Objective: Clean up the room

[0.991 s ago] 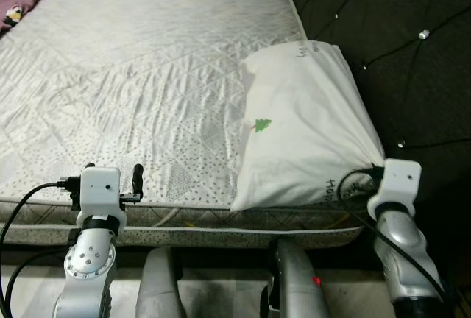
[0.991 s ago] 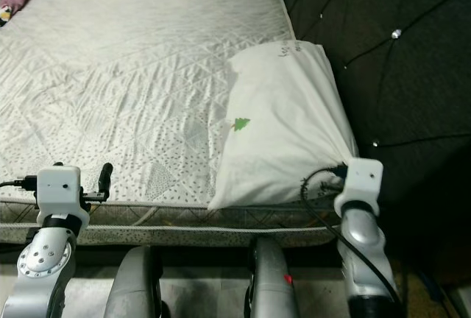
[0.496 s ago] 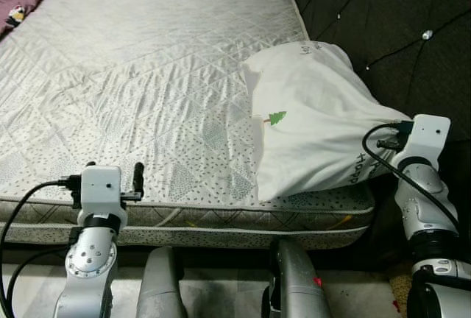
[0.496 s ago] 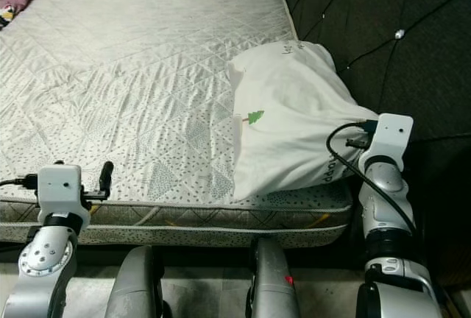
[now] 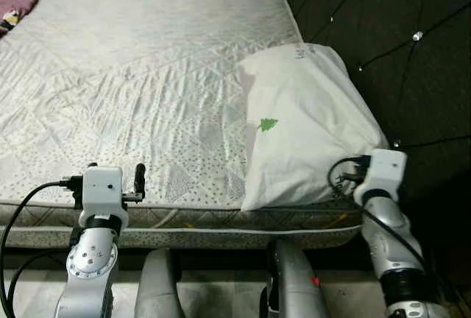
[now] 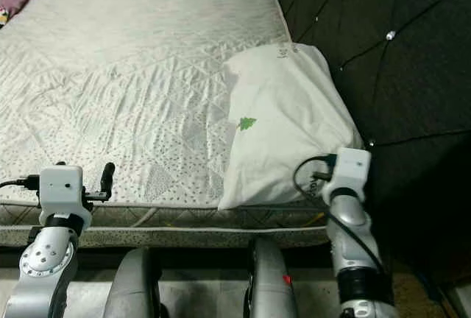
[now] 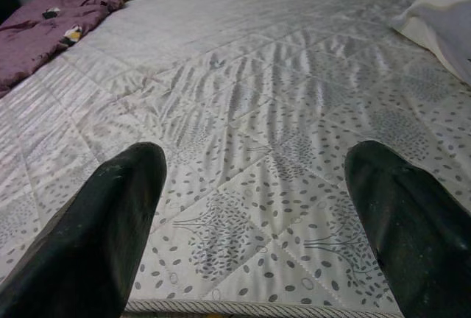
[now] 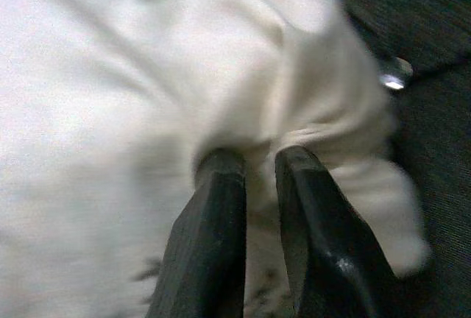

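Back toward the mattress edge, right gripper (image 8: pixel 250 178) pinches pillow (image 5: pixel 305 123) corner (left gripper (image 7: pixel 254 207) spread).

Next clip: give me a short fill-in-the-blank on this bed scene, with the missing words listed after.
1. The right tool is pinching a corner of the white ____.
2. The pillow lies against the dark tufted ____.
3. The left tool hovers over the mattress with its fingers ____.
4. The purple cloth lies at the bed's far ____ corner.

Missing words: pillow; headboard; open; left
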Robot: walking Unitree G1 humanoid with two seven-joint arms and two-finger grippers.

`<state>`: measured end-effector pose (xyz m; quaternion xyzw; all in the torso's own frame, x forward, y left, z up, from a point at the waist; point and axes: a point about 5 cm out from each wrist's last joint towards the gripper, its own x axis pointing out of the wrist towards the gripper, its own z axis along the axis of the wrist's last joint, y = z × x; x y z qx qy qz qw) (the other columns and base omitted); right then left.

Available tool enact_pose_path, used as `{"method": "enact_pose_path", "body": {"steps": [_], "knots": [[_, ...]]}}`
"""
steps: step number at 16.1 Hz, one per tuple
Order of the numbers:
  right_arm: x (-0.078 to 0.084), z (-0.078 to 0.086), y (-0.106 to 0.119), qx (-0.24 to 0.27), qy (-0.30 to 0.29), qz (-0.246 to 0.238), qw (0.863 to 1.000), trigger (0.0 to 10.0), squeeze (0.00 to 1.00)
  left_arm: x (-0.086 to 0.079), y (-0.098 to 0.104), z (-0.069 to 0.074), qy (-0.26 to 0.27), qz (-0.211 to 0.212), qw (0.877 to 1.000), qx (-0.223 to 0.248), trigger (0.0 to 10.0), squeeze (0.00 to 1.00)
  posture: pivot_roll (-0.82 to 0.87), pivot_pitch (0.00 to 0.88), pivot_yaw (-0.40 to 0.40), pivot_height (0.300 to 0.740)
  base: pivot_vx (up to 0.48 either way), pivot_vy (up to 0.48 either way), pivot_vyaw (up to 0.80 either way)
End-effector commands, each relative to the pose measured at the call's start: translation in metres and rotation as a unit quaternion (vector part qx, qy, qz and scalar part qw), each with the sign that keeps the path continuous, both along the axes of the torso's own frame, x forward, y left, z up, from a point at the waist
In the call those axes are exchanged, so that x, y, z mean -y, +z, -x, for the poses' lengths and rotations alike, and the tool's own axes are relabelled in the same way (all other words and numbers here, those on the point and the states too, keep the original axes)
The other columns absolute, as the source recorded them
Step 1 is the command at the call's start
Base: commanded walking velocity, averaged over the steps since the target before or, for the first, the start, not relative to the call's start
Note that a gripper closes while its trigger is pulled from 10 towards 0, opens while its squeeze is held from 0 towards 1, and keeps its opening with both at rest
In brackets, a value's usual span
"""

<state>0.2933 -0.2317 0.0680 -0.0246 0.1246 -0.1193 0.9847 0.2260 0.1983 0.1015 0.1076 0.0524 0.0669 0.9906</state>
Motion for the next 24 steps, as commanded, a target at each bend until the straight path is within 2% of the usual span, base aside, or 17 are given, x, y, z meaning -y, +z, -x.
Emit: {"method": "enact_pose_path", "body": {"steps": [1,3,4,5,6,7,9,10,12,13,14,15,16,17,18,22,24], "knots": [[-0.005,0.0,0.004,0.003,0.011,0.0,1.0,10.0,1.0,0.001,0.0,-0.002,-0.004,-0.001,1.0,-0.004,10.0,0.0,0.03,0.049,-0.048,0.592,0.0,0.0,0.0],[0.0,0.001,0.008,0.0,-0.008,0.035,0.999,10.0,1.0,0.001,0.01,-0.006,-0.003,-0.012,1.0,0.012,10.0,0.0,0.05,0.071,-0.053,0.592,0.0,0.0,0.0],[0.0,0.0,0.013,0.012,-0.014,0.036,0.999,10.0,1.0,-0.002,0.014,-0.007,0.005,-0.013,1.0,0.017,10.0,0.0,0.04,0.076,-0.058,0.592,0.0,0.0,0.0],[-0.007,-0.003,0.024,0.046,0.003,0.039,0.998,10.0,1.0,-0.003,0.015,-0.006,0.008,-0.013,1.0,0.019,10.0,0.0,0.04,0.078,-0.057,0.592,0.0,0.0,0.0],[-0.017,-0.006,0.036,0.084,0.036,0.042,0.995,10.0,1.0,-0.003,0.014,-0.004,0.012,-0.011,1.0,0.018,10.0,0.0,0.03,0.077,-0.057,0.592,0.0,0.0,0.0],[-0.039,-0.01,0.051,0.127,0.085,0.035,0.988,10.0,1.0,-0.001,0.008,-0.001,0.01,-0.009,1.0,0.011,10.0,0.0,0.03,0.073,-0.057,0.592,0.0,0.0,0.0],[-0.065,-0.02,0.06,0.148,0.132,0.024,0.98,10.0,1.0,0.005,0.006,0.0,0.005,-0.002,1.0,0.006,10.0,0.0,0.03,0.068,-0.059,0.592,0.0,0.0,0.0],[-0.08,-0.033,0.058,0.129,0.147,0.01,0.981,10.0,1.0,0.008,0.005,0.0,0.004,0.001,1.0,0.004,10.0,0.0,0.04,0.068,-0.063,0.592,0.0,0.0,0.0],[-0.091,-0.045,0.051,0.088,0.154,-0.004,0.984,10.0,1.0,0.009,0.005,0.0,0.004,0.003,1.0,0.003,10.0,0.0,0.05,0.066,-0.069,0.592,0.0,0.0,0.0],[-0.106,-0.06,0.036,0.017,0.165,-0.033,0.986,10.0,1.0,0.009,0.005,0.0,0.004,0.005,1.0,0.002,10.0,0.0,0.07,0.065,-0.083,0.592,0.0,0.0,0.0],[-0.116,-0.069,0.029,-0.021,0.167,-0.038,0.985,10.0,1.0,0.008,0.005,-0.001,0.007,0.002,1.0,0.0,10.0,0.0,0.08,0.076,-0.09,0.592,0.0,0.0,0.0],[-0.119,-0.069,0.019,-0.063,0.163,-0.039,0.984,10.0,1.0,0.007,0.003,0.0,0.012,0.0,1.0,-0.003,10.0,0.0,0.09,0.086,-0.082,0.592,0.0,0.0,0.0],[-0.118,-0.064,0.005,-0.114,0.147,-0.063,0.98,10.0,1.0,0.007,0.004,0.002,0.02,0.003,1.0,-0.004,10.0,0.0,0.1,0.06,-0.102,0.592,0.0,0.0,0.0],[-0.118,-0.06,-0.002,-0.137,0.137,-0.094,0.976,10.0,1.0,0.006,0.004,0.002,0.023,0.005,1.0,-0.004,10.0,0.0,0.1,0.064,-0.102,0.592,0.0,0.0,0.0],[-0.117,-0.059,-0.005,-0.139,0.135,-0.098,0.976,10.0,1.0,0.007,0.002,0.003,0.021,0.003,1.0,-0.009,10.0,0.0,0.1,0.058,-0.106,0.592,0.0,0.0,0.0],[-0.118,-0.072,0.023,-0.022,0.166,-0.113,0.979,10.0,1.0,0.007,0.001,-0.001,0.018,-0.001,1.0,-0.008,10.0,0.0,0.08,0.028,-0.087,0.592,0.0,0.0,0.0],[-0.109,-0.071,0.045,0.07,0.17,-0.12,0.976,10.0,1.0,0.006,0.01,-0.011,0.022,-0.002,0.999,0.024,10.0,0.0,0.07,0.006,-0.079,0.592,0.0,0.0,0.0]]}}
